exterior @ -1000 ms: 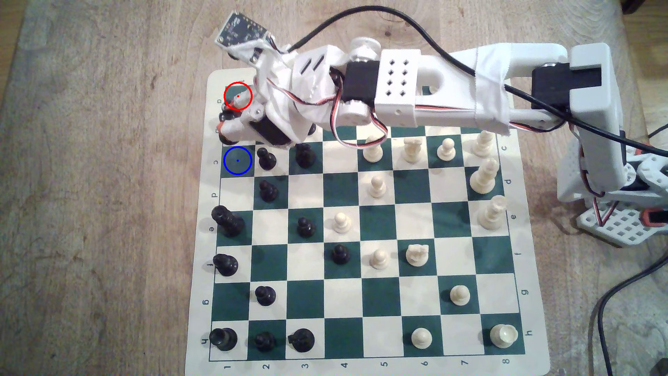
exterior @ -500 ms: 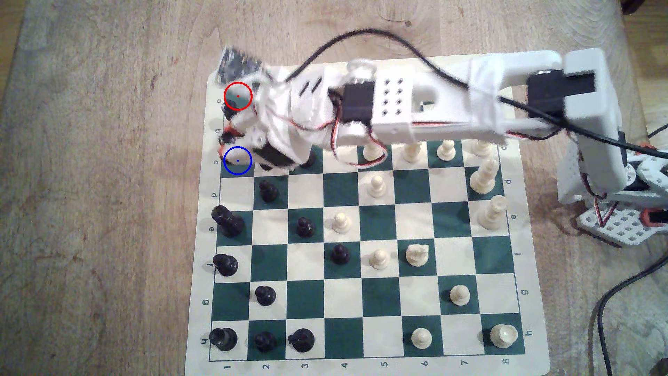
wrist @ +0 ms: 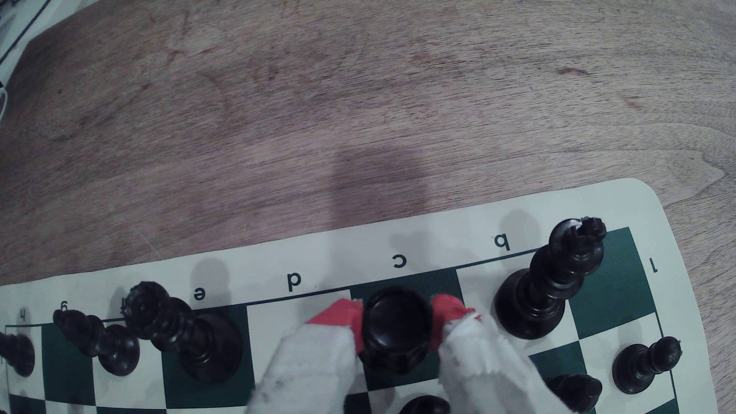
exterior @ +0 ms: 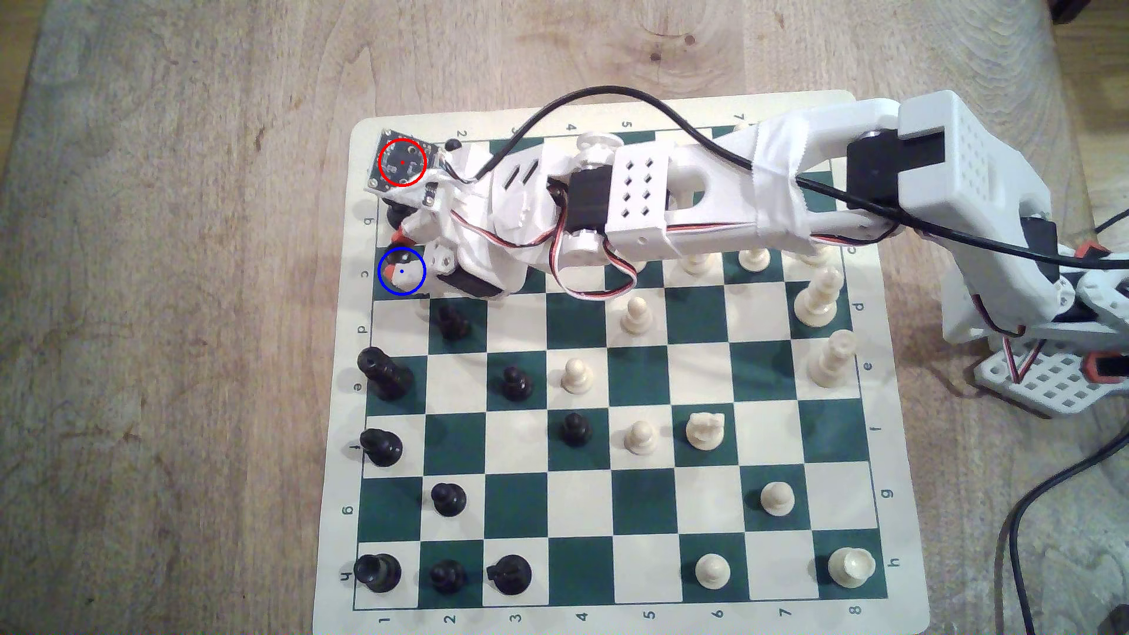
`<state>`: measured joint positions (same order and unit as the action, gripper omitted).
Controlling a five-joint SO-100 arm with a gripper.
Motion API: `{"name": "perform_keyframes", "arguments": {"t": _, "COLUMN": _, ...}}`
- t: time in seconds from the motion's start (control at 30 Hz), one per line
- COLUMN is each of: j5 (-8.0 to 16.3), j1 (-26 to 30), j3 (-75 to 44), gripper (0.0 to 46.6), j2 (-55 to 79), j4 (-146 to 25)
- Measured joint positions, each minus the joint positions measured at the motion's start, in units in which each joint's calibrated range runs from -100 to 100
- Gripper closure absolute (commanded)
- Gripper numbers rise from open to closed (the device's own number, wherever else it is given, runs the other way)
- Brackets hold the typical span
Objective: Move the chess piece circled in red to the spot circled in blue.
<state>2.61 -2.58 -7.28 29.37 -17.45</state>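
The chess piece circled in red (wrist: 396, 330) is a stout glossy black piece, seen from above between two red-tipped, white-wrapped fingers (wrist: 338, 318). My gripper (wrist: 396, 318) is shut on it. It sits over the dark green square by the letter c (wrist: 402, 280). In the exterior view my gripper (exterior: 396, 255) covers the spot circled in blue (exterior: 385, 290) at the board's left edge, and the piece is mostly hidden under it. The red ring now lies over my wrist camera board (exterior: 401, 162). Whether the piece's base touches the square I cannot tell.
A tall slim black piece (wrist: 549, 286) stands one square over at b, close to one finger. Black pawns (exterior: 451, 322) stand just inward. More tall black pieces (exterior: 383, 372) line the board's left edge in the exterior view. White pieces (exterior: 635, 314) stand under and beyond the arm.
The arm has swung from the red-ringed square toward the blue ring, carrying the black piece, and has come down lower. The other pieces have not moved.
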Motion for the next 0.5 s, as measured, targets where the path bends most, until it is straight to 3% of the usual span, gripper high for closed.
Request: {"name": "perform_keyframes", "arguments": {"t": 0.5, "j5": -1.6, "j1": -0.1, "j3": -0.8, "gripper": 46.3, "j2": 4.7, "j4": 2.3}}
